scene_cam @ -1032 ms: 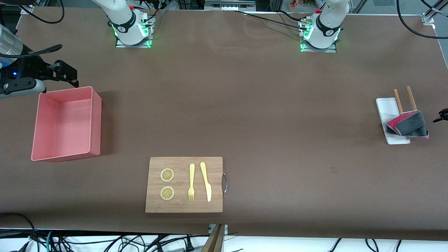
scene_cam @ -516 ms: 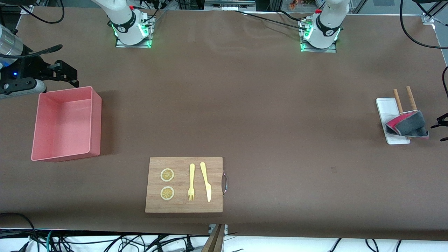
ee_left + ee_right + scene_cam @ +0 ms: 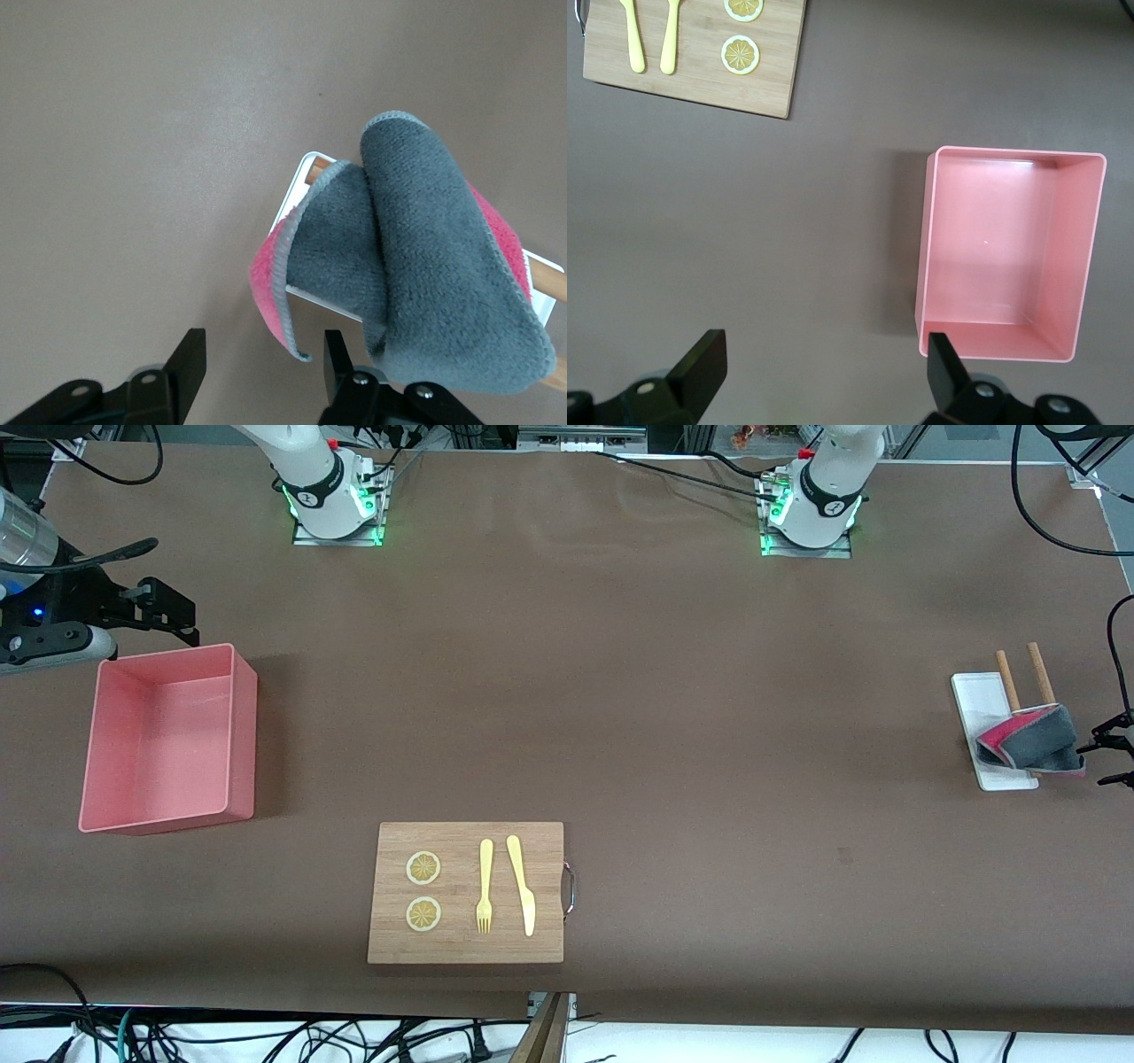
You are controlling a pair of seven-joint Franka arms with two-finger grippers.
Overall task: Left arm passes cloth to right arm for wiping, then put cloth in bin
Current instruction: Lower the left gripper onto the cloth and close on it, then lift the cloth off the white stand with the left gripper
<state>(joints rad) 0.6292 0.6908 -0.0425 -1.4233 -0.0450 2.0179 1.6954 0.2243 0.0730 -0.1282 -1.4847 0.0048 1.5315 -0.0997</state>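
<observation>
your left gripper is by the table's edge at the left arm's end, fingers apart with nothing between them, just beside the cloth. the folded cloth lies on two wooden sticks and a small white tray; it hides part of both. your right gripper waits wide open above the table next to the pink bin. most of both arms is cut off. a wooden board holds a fork, a knife and two lemon slices.
</observation>
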